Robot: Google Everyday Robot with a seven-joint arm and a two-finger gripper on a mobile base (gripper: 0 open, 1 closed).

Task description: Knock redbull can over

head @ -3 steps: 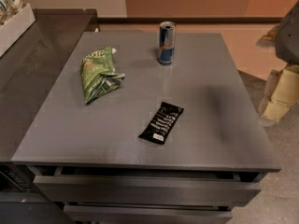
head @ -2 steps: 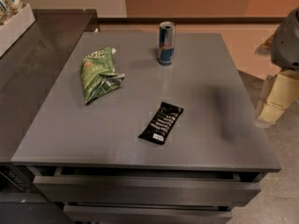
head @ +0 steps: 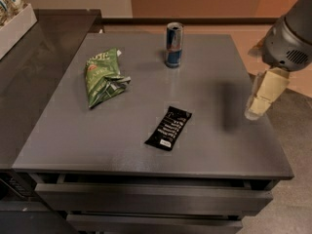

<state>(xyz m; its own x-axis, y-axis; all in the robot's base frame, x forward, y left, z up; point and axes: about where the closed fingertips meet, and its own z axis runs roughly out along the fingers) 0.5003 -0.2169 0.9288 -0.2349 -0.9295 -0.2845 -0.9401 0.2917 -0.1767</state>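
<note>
The redbull can (head: 173, 45) stands upright near the far edge of the grey table (head: 146, 145), a little right of its middle. It is blue and silver with a silver top. My gripper (head: 263, 95) hangs at the right side of the view, over the table's right edge, well to the right of the can and nearer to me. Its pale finger part points down from the grey arm joint (head: 288, 43). Nothing is in it.
A crumpled green snack bag (head: 102, 77) lies on the left part of the table. A flat black wrapped bar (head: 168, 127) lies near the middle front. A darker counter (head: 34, 67) with a white tray (head: 14, 26) adjoins on the left. Drawers sit below the front edge.
The gripper and arm have shifted leftward, further in over the table's right edge. Its shadow on the table has moved with it. The can, bag and bar have not moved.
</note>
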